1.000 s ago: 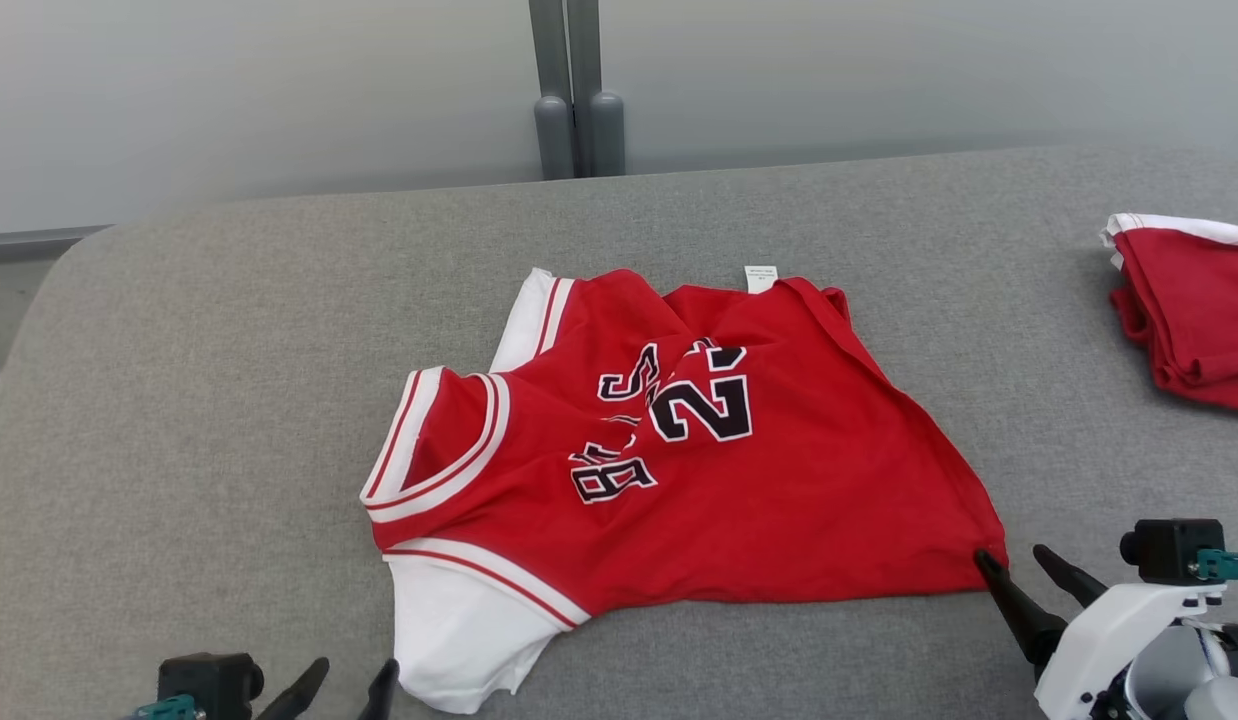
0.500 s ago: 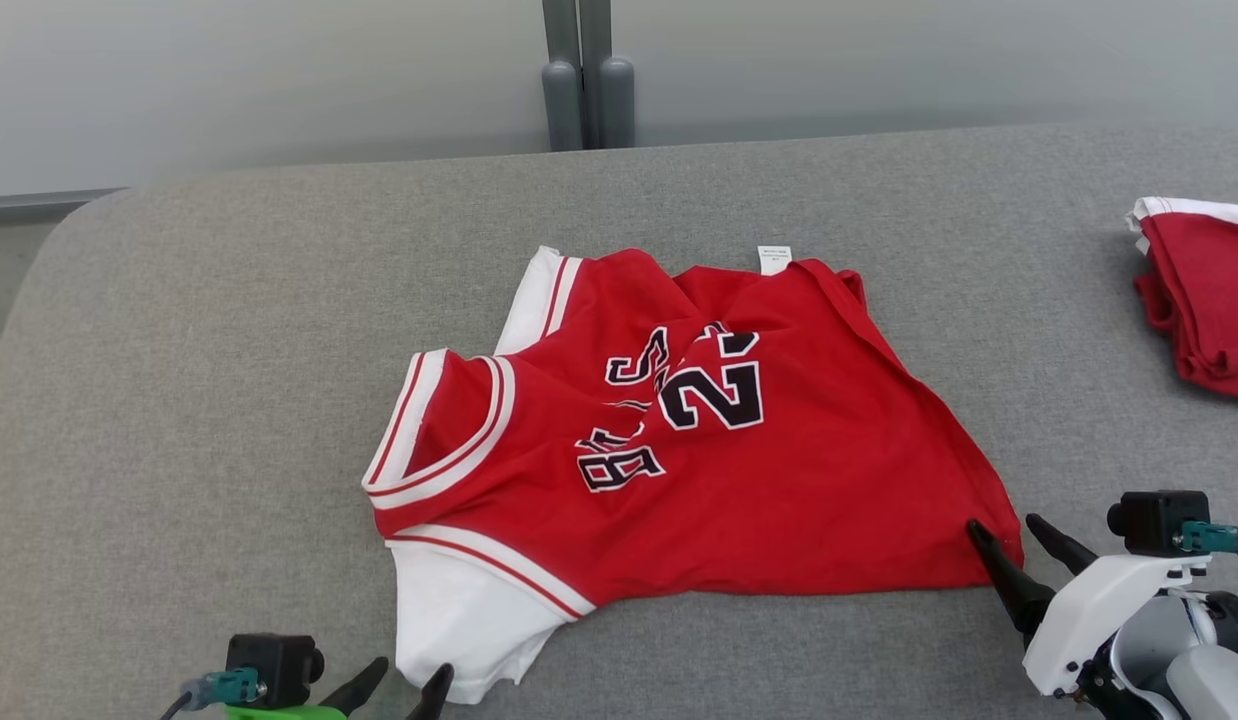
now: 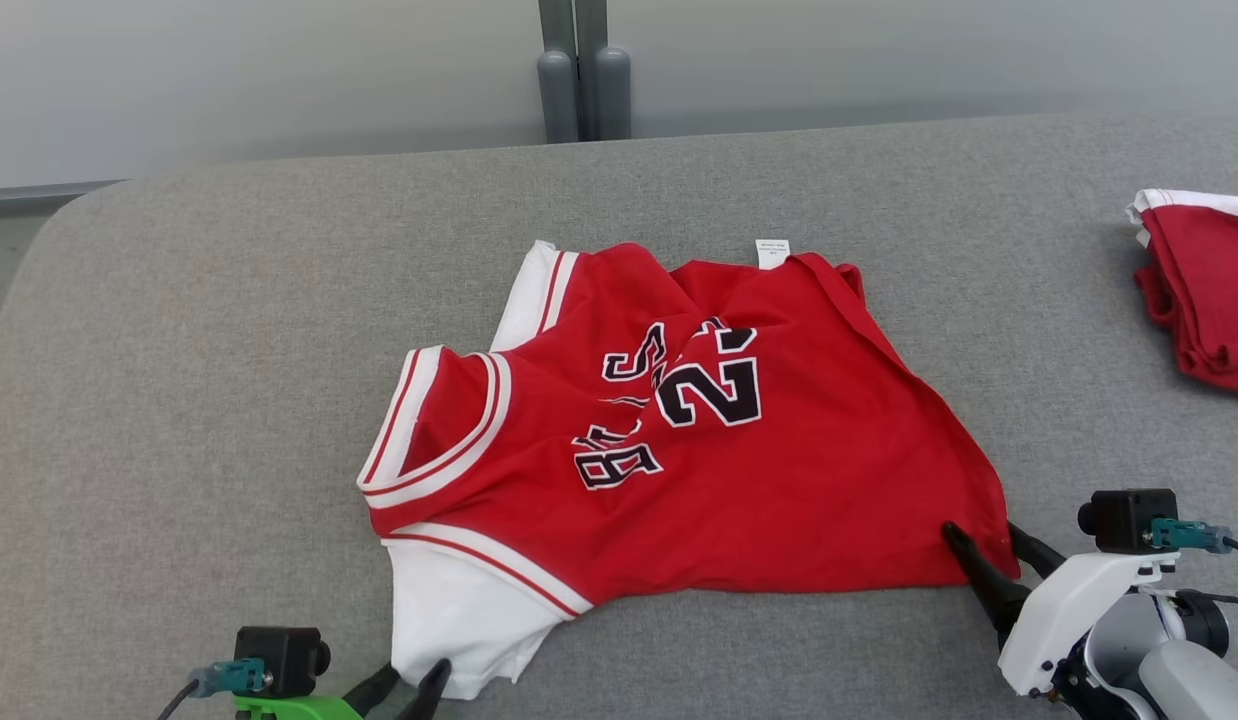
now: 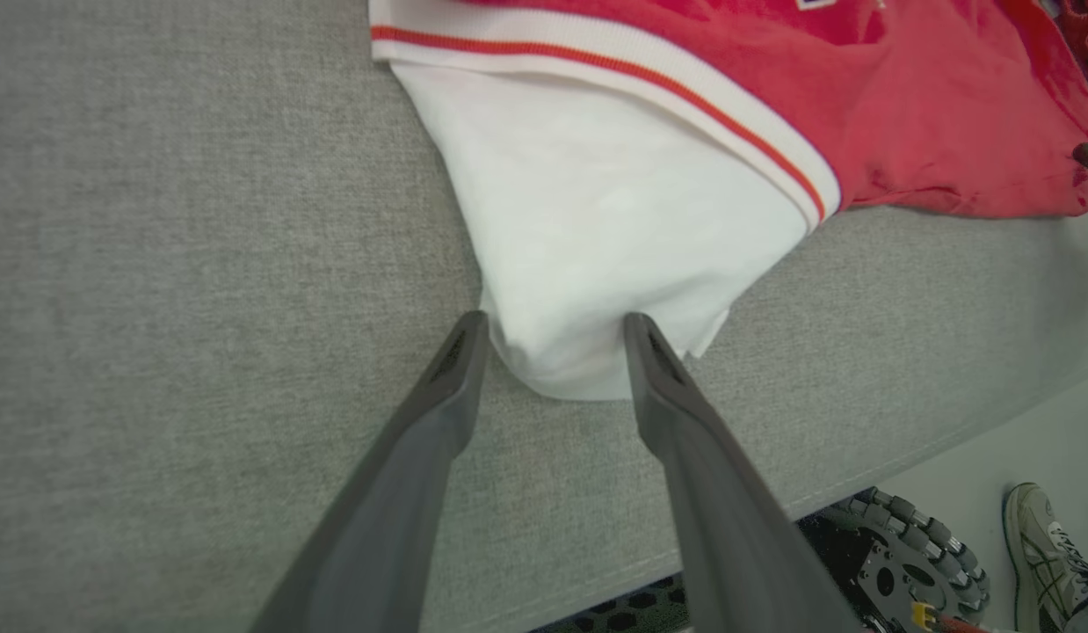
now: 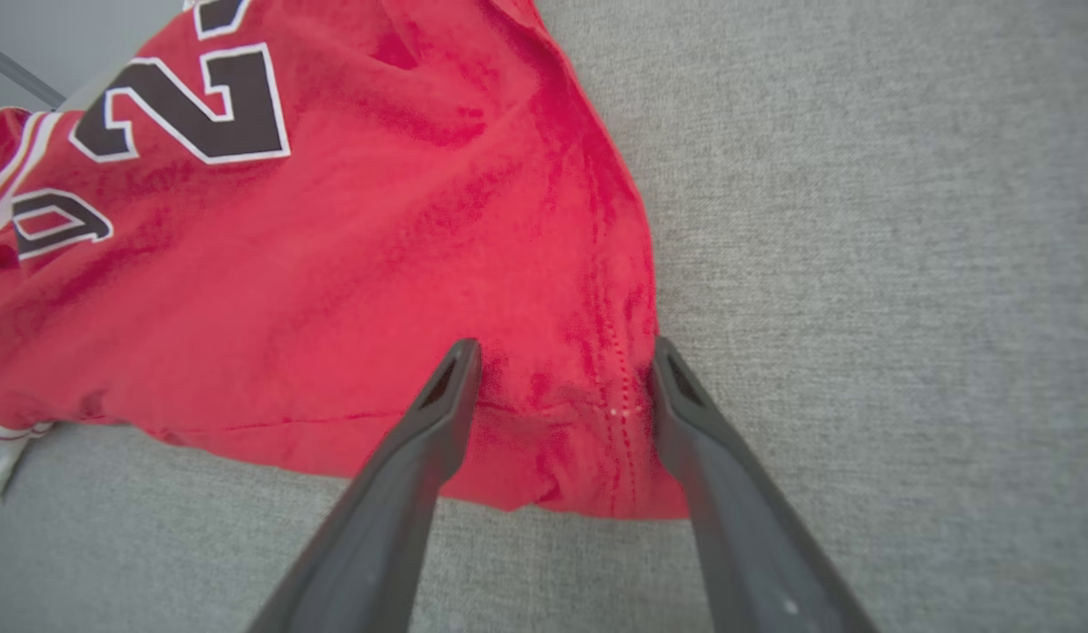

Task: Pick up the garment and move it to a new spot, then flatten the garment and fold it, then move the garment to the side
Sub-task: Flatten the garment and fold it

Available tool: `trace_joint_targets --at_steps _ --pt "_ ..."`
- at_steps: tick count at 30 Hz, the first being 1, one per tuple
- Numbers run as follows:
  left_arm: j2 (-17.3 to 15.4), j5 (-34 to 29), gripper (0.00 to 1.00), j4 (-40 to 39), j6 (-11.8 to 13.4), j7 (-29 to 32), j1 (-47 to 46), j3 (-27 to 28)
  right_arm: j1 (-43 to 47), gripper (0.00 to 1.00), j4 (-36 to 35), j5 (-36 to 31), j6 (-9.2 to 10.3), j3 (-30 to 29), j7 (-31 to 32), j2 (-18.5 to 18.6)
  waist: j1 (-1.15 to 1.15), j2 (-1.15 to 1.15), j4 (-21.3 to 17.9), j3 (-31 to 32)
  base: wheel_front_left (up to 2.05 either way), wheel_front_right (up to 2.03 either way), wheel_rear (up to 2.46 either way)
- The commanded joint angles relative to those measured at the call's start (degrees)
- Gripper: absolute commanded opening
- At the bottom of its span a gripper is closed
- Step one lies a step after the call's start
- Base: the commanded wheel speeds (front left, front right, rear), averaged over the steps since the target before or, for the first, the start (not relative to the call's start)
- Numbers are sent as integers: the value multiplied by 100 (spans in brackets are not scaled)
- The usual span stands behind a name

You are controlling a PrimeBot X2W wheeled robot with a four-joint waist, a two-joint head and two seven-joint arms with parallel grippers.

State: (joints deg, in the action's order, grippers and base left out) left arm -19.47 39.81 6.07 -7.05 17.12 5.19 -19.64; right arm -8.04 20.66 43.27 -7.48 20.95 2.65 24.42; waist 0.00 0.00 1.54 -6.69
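Red jersey [image 3: 679, 450] lay crumpled mid-frame on a grey pad [image 3: 179, 400]. Left gripper [image 3: 419, 668], lower left, straddled its white sleeve [image 4: 597, 220], unclenched; right gripper [image 3: 981, 530], lower right, straddled the hem corner [image 5: 579, 422], unclenched

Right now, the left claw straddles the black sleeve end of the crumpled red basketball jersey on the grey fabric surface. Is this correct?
The sleeve end of the red basketball jersey is white, not black; the left wrist view shows it. The left claw does straddle it.
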Motion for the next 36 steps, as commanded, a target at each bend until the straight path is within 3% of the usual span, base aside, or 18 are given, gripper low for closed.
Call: trace_joint_targets --at_steps 1,2,3,4,14,22,31,36 --pt "-46 64 0 30 -18 -23 -82 -15 -64 42 26 58 -3 24 -33 35 0 0 0 1 0 0 0" --pt "-50 76 0 37 -21 -37 -89 -24 -69 32 30 79 -3 41 -37 41 0 0 0 4 0 0 0" --pt "-51 98 0 49 -25 -40 -89 -39 -70 3 33 83 -3 61 -45 47 0 0 -2 8 0 0 0" --pt "-55 120 0 57 -27 -35 -86 -57 -70 0 38 97 -3 76 -52 51 0 0 -4 12 0 0 0" --pt "-119 337 0 -306 -39 -339 -133 -30 -183 0 -313 408 -3 40 -571 56 0 0 2 72 0 0 0" --pt "-606 363 0 -1032 -50 -399 -829 114 -720 0 -1101 1025 -3 145 -831 255 0 0 25 -88 0 0 0" --pt "-1039 612 0 -781 -48 -202 -3044 364 -2644 0 -1156 1969 -4 306 -1020 578 0 0 100 -1061 0 0 0" --pt "-1166 450 0 -186 -48 -7 -4758 -16 -4128 0 -811 2422 -4 465 -881 797 0 0 207 -1744 0 0 0"
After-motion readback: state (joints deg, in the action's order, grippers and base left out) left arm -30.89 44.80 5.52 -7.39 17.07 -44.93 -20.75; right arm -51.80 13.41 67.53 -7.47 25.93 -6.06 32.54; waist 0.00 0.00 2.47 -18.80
